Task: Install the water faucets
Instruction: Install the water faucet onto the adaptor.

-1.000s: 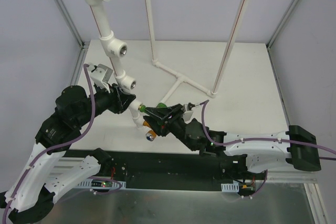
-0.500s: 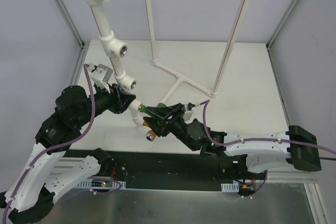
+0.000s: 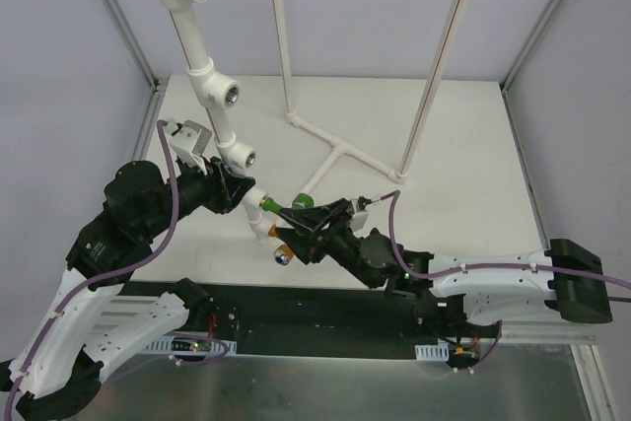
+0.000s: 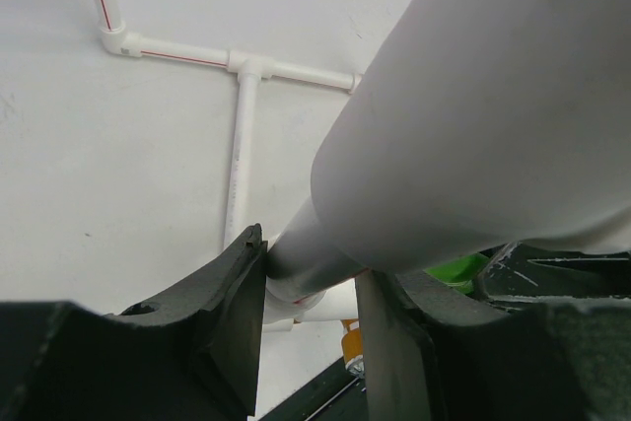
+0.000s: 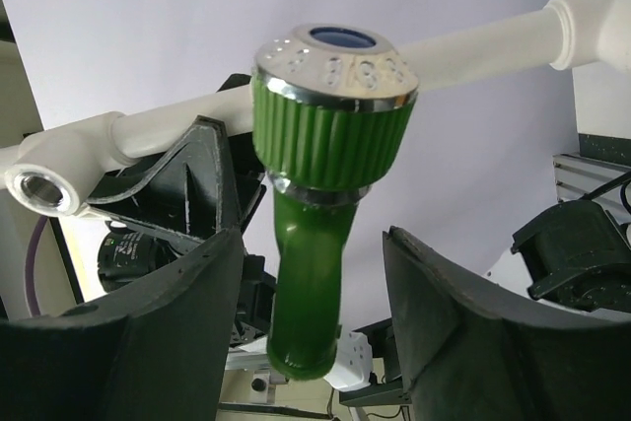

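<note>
Surface: white tabletop (image 3: 444, 145). Room: plain grey walls (image 3: 59, 66), aluminium corner posts (image 3: 118, 22). A white pipe frame (image 3: 190, 41) stands on the tabletop.

Left gripper (image 3: 242, 194): jaws clamped on the frame's lower pipe.

Green faucet (image 5: 330, 135): on the frame, just beside that clamp. Right gripper (image 5: 314, 239): jaws apart either side of it, not touching.

Orange faucet (image 3: 280, 241): at the frame's near end.

Bright, even light; glare glints on the green faucet (image 5: 330, 145), white pipe (image 4: 473, 125) blurred.

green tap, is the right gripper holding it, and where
No: the right gripper stands open, its fingers clear of the green tap on both sides. The left gripper clamps the white pipe.
</note>
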Action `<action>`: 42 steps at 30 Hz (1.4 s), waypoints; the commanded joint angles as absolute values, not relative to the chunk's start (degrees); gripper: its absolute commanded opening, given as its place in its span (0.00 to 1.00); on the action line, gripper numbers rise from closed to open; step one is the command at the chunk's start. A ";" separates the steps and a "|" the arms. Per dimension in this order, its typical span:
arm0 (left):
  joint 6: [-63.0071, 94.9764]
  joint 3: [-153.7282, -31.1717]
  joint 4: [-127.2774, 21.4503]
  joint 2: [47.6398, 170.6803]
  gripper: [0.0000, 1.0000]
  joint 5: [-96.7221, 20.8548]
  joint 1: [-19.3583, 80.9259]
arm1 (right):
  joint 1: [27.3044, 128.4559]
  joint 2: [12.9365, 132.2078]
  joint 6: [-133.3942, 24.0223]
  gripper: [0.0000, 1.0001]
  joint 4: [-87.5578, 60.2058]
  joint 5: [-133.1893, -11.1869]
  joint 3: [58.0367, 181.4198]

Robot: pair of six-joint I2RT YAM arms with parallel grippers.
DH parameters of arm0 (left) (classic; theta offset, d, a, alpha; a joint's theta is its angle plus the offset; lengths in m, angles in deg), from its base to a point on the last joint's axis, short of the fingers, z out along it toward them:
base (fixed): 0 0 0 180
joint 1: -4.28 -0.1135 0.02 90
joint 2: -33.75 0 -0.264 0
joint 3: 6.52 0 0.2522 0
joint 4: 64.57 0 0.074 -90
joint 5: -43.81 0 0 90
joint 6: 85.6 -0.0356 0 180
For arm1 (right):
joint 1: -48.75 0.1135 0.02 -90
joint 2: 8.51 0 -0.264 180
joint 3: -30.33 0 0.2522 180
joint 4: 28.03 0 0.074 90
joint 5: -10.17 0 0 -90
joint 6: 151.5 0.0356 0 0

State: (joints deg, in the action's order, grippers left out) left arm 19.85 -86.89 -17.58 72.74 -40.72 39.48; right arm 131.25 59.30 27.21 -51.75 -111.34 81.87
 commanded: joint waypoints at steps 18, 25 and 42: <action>23.65 -85.58 -15.04 73.04 0.00 -40.04 39.53 | 132.43 30.45 -29.85 0.67 -32.67 -104.19 71.60; 23.92 -85.76 -15.04 73.30 0.00 -39.52 39.53 | 132.86 23.14 -100.52 0.69 -33.23 -107.08 66.96; 24.09 -85.76 -15.04 73.48 0.00 -38.55 39.53 | 129.17 38.59 -136.82 0.76 -46.88 -89.77 79.33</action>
State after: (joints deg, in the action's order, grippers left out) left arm 20.04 -86.89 -17.55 72.63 -40.54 39.48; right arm 129.57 34.89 -130.47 -42.37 -95.49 75.47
